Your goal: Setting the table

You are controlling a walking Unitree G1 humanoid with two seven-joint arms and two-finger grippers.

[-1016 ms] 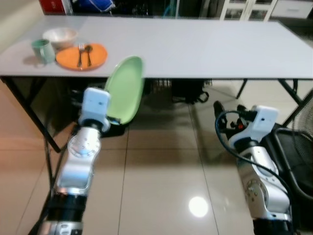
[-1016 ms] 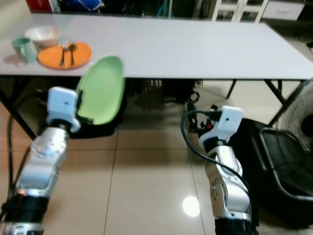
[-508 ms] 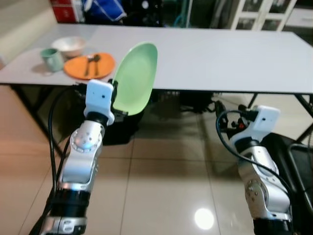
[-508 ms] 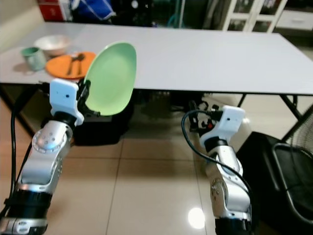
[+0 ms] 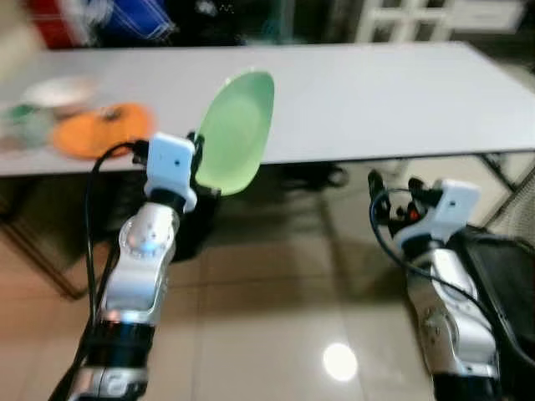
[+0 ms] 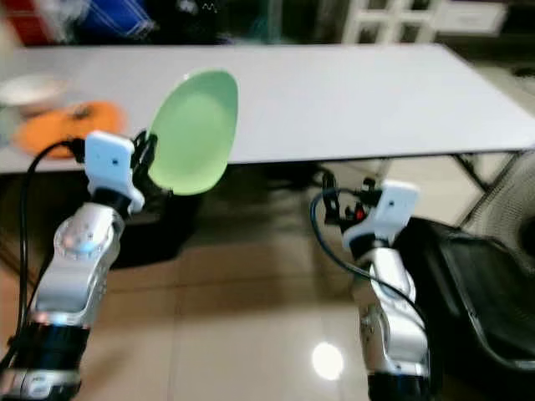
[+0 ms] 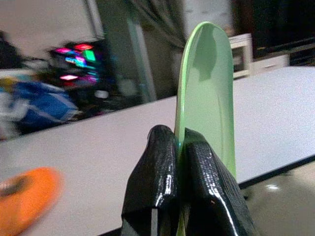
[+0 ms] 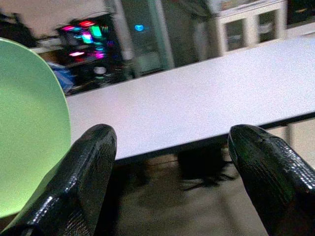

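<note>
Left tool (image 7: 179,147) fingers pressed together on the lower rim of the green plate (image 5: 235,134), pinching it. Plate stands nearly on edge, rising above the tool, tilted slightly, concave face toward the robot's right. It is held in the air in front of the near edge of the white bench (image 5: 359,92), its upper part overlapping the bench top in the head views. In the left wrist view the plate's rim runs straight up from between the two black fingers (image 7: 152,187).

Right tool (image 8: 170,172) fingers spread wide, gripping nothing, held a little above bench-top height over the tiled floor (image 5: 276,317) short of the bench edge; plate well apart from it, off to the robot's left.

Far left end of bench, blurred: orange plate (image 5: 100,140), white bowl (image 5: 58,90), greenish cup (image 5: 21,134).
</note>
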